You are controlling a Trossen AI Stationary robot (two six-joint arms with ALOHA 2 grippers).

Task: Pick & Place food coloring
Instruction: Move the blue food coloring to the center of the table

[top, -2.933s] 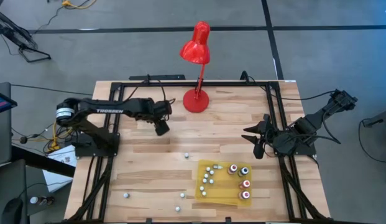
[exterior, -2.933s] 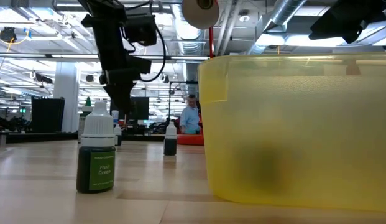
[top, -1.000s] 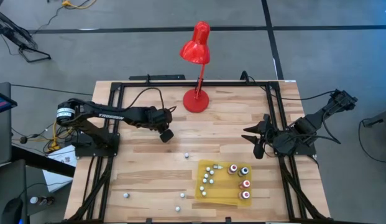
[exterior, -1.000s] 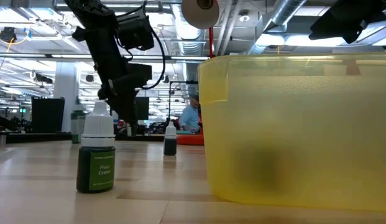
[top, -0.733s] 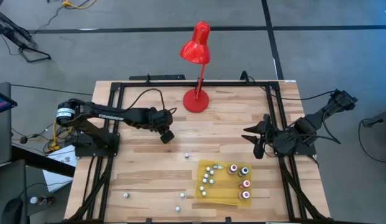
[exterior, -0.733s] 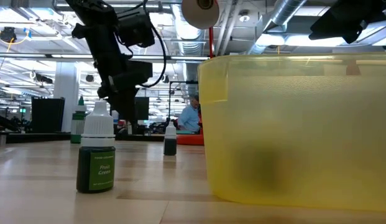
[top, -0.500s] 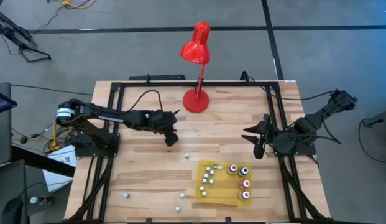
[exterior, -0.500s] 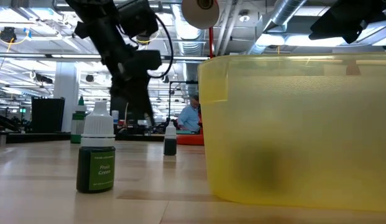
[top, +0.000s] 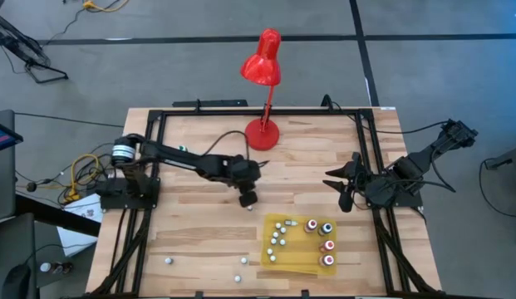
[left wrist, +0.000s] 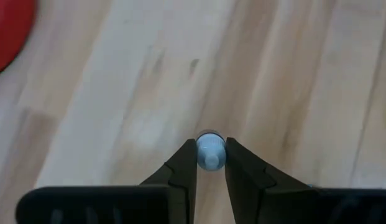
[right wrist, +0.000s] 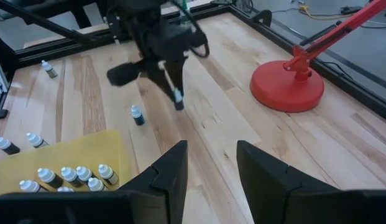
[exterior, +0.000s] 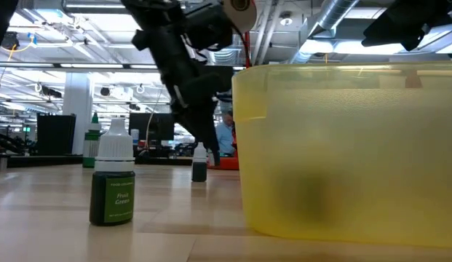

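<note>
My left gripper (top: 248, 198) hangs over the middle of the table, shut on a tiny food coloring bottle (left wrist: 210, 148) with a pale cap. Another small blue bottle (right wrist: 137, 115) stands on the wood just to the near side of it. The yellow tray (top: 296, 264) at the near right holds several bottles, some with coloured tops (top: 327, 246) and some with white caps (top: 278, 237). In the low view a green bottle (exterior: 113, 186) stands in front. My right gripper (right wrist: 211, 163) waits open at the table's right side. My left gripper pinches the little bottle (right wrist: 178, 96) between its two fingers (left wrist: 186, 163), at their free ends. The fingers come from above, pointing down and slightly slanted. The bottle's round pale top (left wrist: 211, 155) shows between the tips, and the bottle hangs clear of the table.
A red desk lamp stands on its round base (top: 262, 133) at the far middle of the table. Three loose white-capped bottles (top: 243, 260) lie scattered near the front edge, left of the tray. A black frame (top: 158, 141) rims the table.
My left arm has stretched out, and its gripper has swept toward the table's right edge and a little toward the near edge, ending close to the yellow tray. The right arm has kept still.
</note>
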